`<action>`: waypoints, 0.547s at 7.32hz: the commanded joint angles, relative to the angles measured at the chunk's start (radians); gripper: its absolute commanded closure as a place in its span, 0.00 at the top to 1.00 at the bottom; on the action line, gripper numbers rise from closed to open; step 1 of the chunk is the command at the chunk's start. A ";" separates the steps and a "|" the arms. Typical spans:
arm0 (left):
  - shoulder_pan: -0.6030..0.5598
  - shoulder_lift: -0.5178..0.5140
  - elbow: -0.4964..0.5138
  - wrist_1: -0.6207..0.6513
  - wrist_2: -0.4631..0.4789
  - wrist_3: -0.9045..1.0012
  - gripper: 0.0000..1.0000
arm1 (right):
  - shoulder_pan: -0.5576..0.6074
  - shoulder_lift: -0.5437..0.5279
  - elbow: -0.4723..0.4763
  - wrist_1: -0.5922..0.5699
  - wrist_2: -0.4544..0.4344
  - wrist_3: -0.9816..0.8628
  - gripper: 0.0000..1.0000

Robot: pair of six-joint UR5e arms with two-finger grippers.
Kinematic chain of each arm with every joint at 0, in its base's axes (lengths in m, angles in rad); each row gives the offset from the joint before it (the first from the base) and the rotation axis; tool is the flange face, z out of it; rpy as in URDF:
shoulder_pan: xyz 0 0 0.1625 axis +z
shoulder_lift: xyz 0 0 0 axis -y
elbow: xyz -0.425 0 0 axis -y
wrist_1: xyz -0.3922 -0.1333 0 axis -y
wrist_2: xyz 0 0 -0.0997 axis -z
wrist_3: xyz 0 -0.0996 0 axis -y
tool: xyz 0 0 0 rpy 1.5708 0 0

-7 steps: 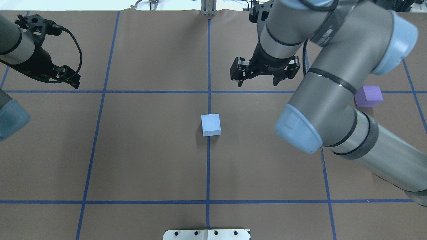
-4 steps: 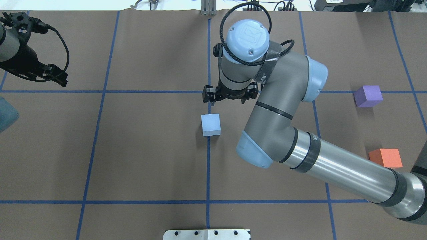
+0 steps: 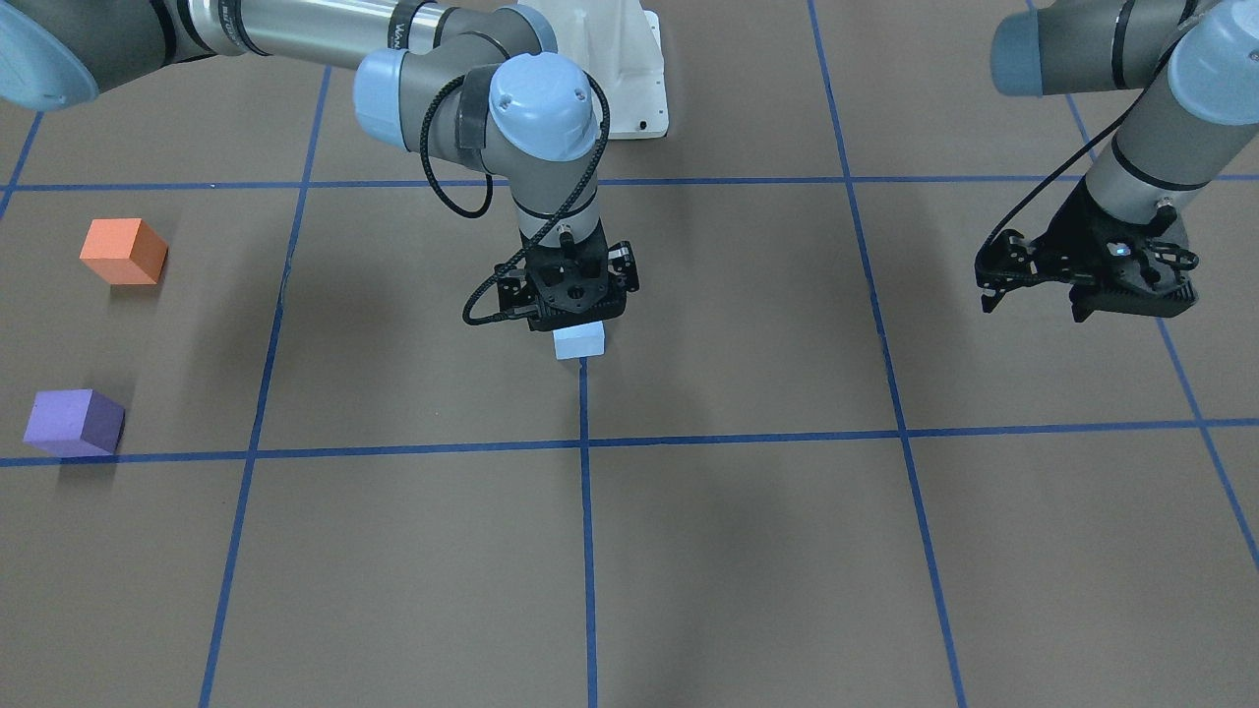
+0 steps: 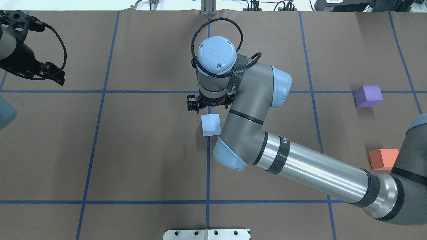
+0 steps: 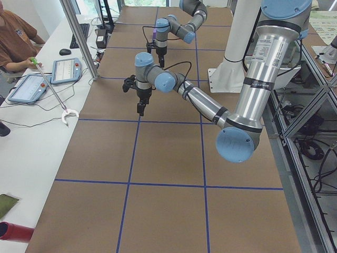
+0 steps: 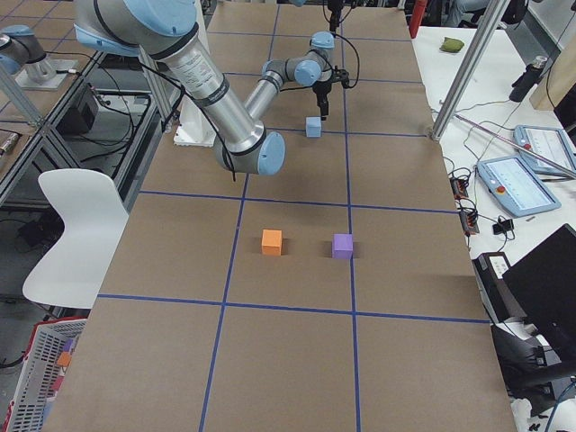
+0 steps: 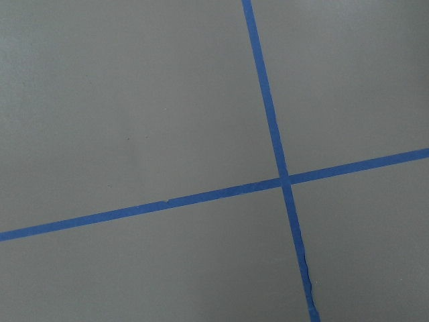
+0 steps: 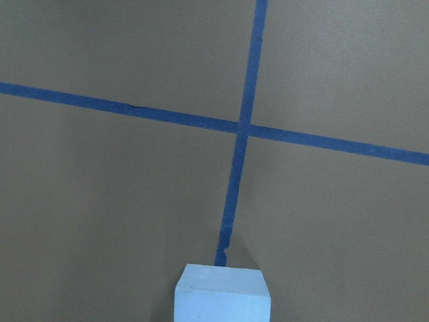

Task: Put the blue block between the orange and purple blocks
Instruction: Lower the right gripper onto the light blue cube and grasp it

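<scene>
The right claw (image 3: 575, 317) hangs with its 2 fingers spread, pointing straight down and holding nothing. It sits above the blue block (image 4: 210, 124) and slightly past it on the side away from the robot, so the wrist camera catches the block only at its bottom edge. The block rests flat on the middle tape line (image 4: 208, 166), near the centre of the table and not yet between the fingers.

It looks like a small foam cube: probably light, a little soft and matte, so not slippery or breakable. I would pinch 2 opposite flat sides, low and square, with gentle pressure.

The orange block (image 4: 383, 158) and purple block (image 4: 368, 96) stand well apart from it on the robot's right, with a bare gap between them.

The left claw (image 3: 1033, 300), also spread and empty, hovers far off on the other side.

The table (image 4: 150, 150) is covered in smooth brown paper gridded with blue tape. A desk with tablets (image 5: 66, 70) runs beside it.
</scene>
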 commanded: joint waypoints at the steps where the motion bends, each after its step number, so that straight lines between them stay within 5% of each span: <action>1: 0.000 0.000 0.004 0.000 0.002 0.000 1.00 | -0.016 0.013 -0.048 0.004 -0.007 -0.011 1.00; 4: 0.001 0.000 0.017 -0.002 0.000 0.000 1.00 | -0.045 0.010 -0.088 0.048 -0.029 0.003 1.00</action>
